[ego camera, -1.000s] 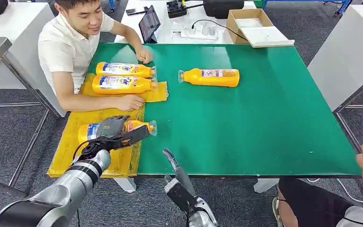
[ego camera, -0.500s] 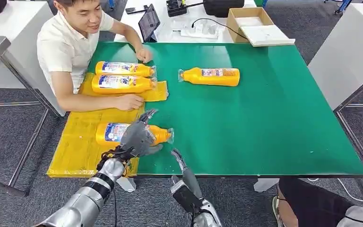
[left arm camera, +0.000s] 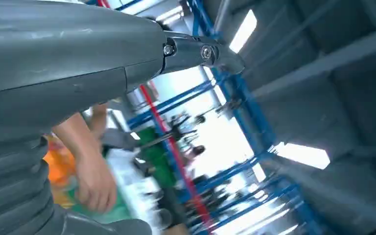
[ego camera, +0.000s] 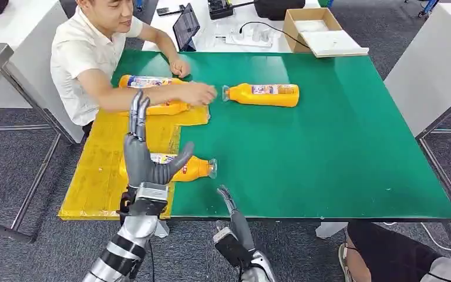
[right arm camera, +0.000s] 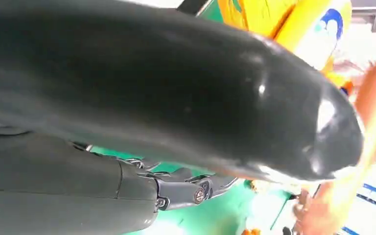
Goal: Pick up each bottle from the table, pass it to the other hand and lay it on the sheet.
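head view, landmark: taking the yellow sheet (ego camera: 103,170) as the reference, it hangs over the near-left corner of the green table (ego camera: 329,153).
head view, left hand: the left hand (ego camera: 144,155) is raised with fingers straight and spread, thumb out to the side, nothing in it. It sits in front of the bottle on the sheet's edge, but it's well above it, not touching it.
head view, near bottle: the near bottle (ego camera: 191,168) lies on its side at the sheet's right edge, cap end sticking out onto the green. Looks laid down, but only half on the sheet.
head view, other bottles: two more at the sheet's far end, lying side by side, partly hidden by the person's arm (ego camera: 152,97). The last bottle (ego camera: 264,94) lies well off the sheet on the green.
head view, right hand: the right hand (ego camera: 230,205) is low at the table's near edge, fingers pointing up and apart, holding nothing.
left wrist view: blurry, shows the grey thumb and ribbed cover plus the person's hand (left arm camera: 95,183) near something orange.
right wrist view: dark finger close up, orange bottle (right arm camera: 298,29) behind it.
risk: I reckon the near bottle could roll off the sheet if the left hand clips it. Bigger worry is the person's arm stretched toward the last bottle, right where a reach would go.
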